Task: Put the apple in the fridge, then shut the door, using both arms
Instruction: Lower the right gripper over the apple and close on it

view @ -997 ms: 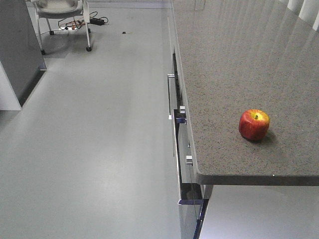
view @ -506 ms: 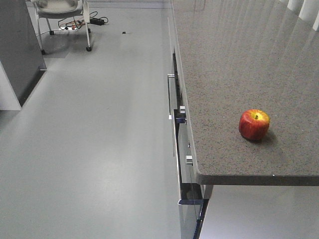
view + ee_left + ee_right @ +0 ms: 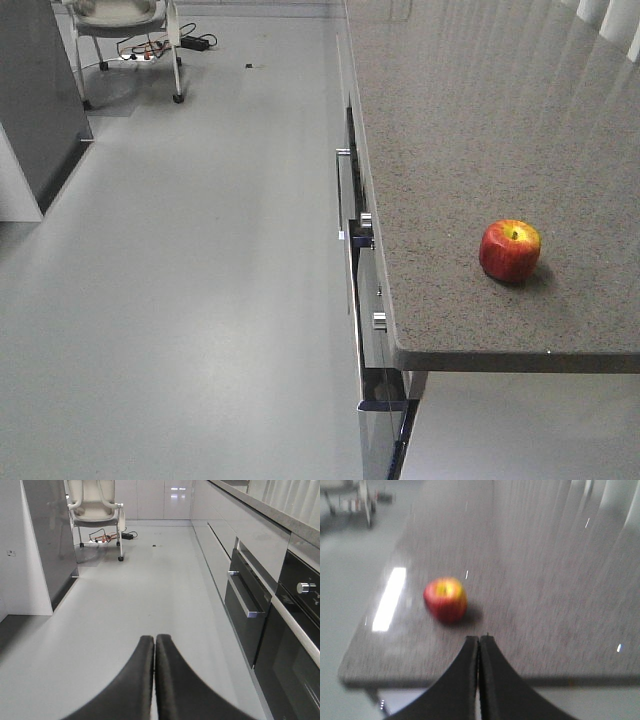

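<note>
nothing has shifted: apple (image 3: pixel 510 251) rests on the worktop (image 3: pixel 470 120); left pincer (image 3: pixel 154 646) and right pincer (image 3: pixel 479 647) closed empty, pickup unstarted.

- The apple (image 3: pixel 445 599) sits on the counter (image 3: pixel 535 555), just ahead of the right gripper (image 3: pixel 479 640) and slightly to its left, near the counter's closest edge.
- Floor (image 3: pixel 150 590) stretches ahead of the left gripper (image 3: pixel 154 639), with the oven (image 3: pixel 295 670) to its right and the fridge (image 3: pixel 47 540) to its left.
- An office chair (image 3: pixel 95 502) stands far ahead and to the left, beyond the fridge.
</note>
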